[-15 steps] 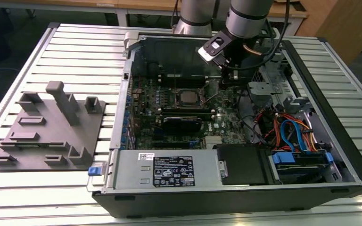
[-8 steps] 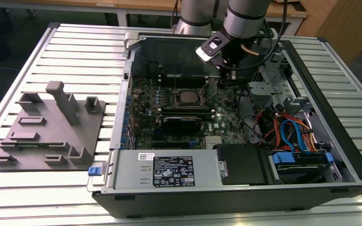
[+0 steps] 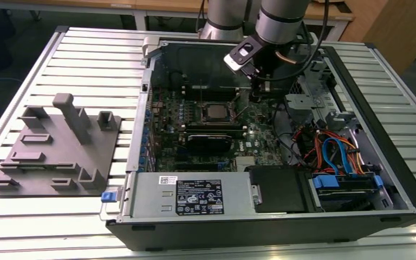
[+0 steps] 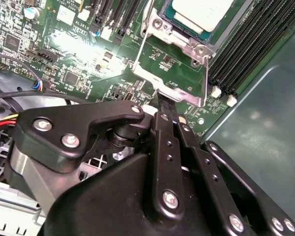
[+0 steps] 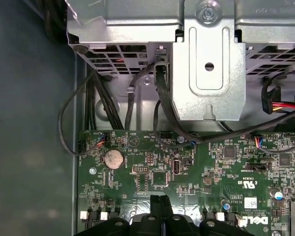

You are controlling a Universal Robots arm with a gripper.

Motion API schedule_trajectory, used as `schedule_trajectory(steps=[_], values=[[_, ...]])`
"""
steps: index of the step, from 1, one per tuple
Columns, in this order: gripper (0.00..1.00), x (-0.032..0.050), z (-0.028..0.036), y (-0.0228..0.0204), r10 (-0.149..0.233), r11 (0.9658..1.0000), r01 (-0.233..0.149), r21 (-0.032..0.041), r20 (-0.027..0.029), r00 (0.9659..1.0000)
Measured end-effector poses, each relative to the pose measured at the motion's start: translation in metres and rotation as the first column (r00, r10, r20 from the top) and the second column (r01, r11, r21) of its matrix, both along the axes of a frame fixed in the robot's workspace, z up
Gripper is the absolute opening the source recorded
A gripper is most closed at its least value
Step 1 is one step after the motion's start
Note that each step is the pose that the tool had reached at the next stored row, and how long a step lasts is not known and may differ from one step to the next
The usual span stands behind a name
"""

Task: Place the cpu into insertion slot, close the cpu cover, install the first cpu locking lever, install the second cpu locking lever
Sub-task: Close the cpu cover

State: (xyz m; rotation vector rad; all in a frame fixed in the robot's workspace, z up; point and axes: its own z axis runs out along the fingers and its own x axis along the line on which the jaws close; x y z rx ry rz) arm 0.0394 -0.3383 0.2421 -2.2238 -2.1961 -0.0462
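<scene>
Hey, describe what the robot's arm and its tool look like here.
The arm is made of silver-grey cylinders. A black cable loops beside it, and a pale box sits at the wrist. The tool is black, with flat linkage bars and silver screws, narrowing to slim fingers.

Silver-grey tubular arm [image 3: 281, 20], dark joint bands; black cable [image 3: 326, 27] looped alongside. Pale camera block [image 3: 240, 54] clamped just above tool [image 4: 162, 96]. Tool body matte black: linkage bars, silver screws [image 4: 170, 198], slim black fingers [image 4: 168, 115].
</scene>
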Motion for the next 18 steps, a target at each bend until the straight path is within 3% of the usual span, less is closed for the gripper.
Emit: schedule_trajectory(steps=[18], values=[[0.11,-0.0069,-0.0013,-0.001,0.0,1.0,0.0,-0.0002,-0.0005,1.0]])
